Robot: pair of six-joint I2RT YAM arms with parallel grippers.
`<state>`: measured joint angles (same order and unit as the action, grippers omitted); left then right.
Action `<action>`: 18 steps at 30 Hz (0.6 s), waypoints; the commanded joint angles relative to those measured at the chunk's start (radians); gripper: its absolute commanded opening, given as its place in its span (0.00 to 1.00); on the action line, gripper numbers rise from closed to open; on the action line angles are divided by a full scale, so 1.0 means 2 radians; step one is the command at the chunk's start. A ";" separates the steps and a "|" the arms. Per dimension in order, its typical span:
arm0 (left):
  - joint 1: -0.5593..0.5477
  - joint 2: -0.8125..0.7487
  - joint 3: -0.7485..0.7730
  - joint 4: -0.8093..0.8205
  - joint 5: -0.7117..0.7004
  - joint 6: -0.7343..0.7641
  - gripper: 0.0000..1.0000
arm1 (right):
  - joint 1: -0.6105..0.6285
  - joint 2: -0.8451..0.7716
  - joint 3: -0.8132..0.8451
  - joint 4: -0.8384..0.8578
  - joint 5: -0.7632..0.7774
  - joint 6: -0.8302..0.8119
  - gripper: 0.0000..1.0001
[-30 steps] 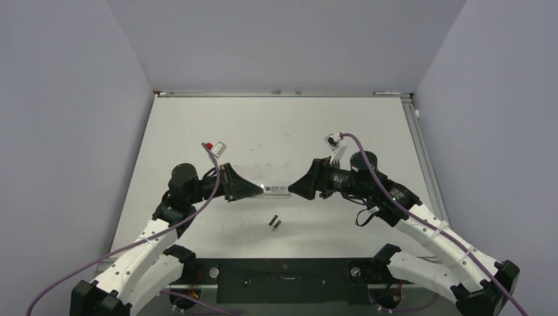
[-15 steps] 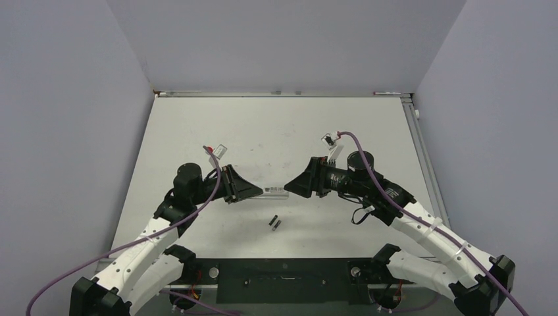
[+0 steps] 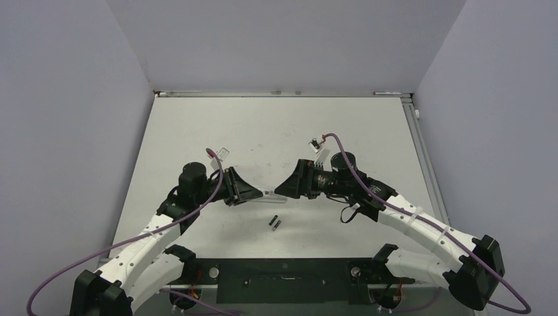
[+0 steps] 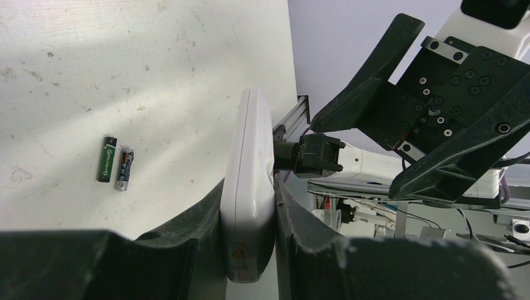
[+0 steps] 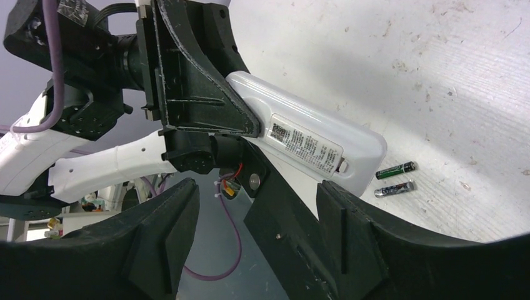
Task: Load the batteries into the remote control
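Observation:
The white remote control (image 4: 249, 206) is clamped edge-on in my left gripper (image 4: 249, 187) and sticks out above the table. From above, the remote control (image 3: 270, 192) shows as a short stub between left gripper (image 3: 258, 193) and right gripper (image 3: 282, 187), whose tips almost meet. In the right wrist view the remote control (image 5: 312, 145) shows its labelled back. My right gripper (image 5: 257, 187) is open and holds nothing, its jaws close to the remote's free end. Two dark batteries (image 3: 274, 222) lie side by side on the table, loose, also seen as batteries (image 4: 115, 164) and batteries (image 5: 395, 179).
The white table (image 3: 276, 125) ends at a metal rail (image 3: 283, 93) along the back, with grey walls on three sides. Purple cables (image 3: 217, 158) loop off both wrists. The arm bases sit on a black bar (image 3: 283, 280) at the near edge.
My right gripper has moved left, nearing the remote's free end. The left gripper has shifted slightly down with the remote in it. The batteries have not moved.

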<state>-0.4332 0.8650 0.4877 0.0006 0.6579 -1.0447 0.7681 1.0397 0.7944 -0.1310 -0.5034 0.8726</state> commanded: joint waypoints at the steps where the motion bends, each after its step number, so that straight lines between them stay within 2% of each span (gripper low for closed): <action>1: -0.003 0.002 0.008 0.000 -0.006 -0.002 0.00 | 0.009 0.017 -0.002 0.030 0.018 0.011 0.67; 18: -0.004 0.003 0.020 -0.021 -0.003 -0.001 0.00 | 0.026 0.048 0.002 0.022 0.038 0.017 0.67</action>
<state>-0.4343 0.8753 0.4877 -0.0544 0.6537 -1.0443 0.8135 1.1244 0.7940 -0.1204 -0.4568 0.9028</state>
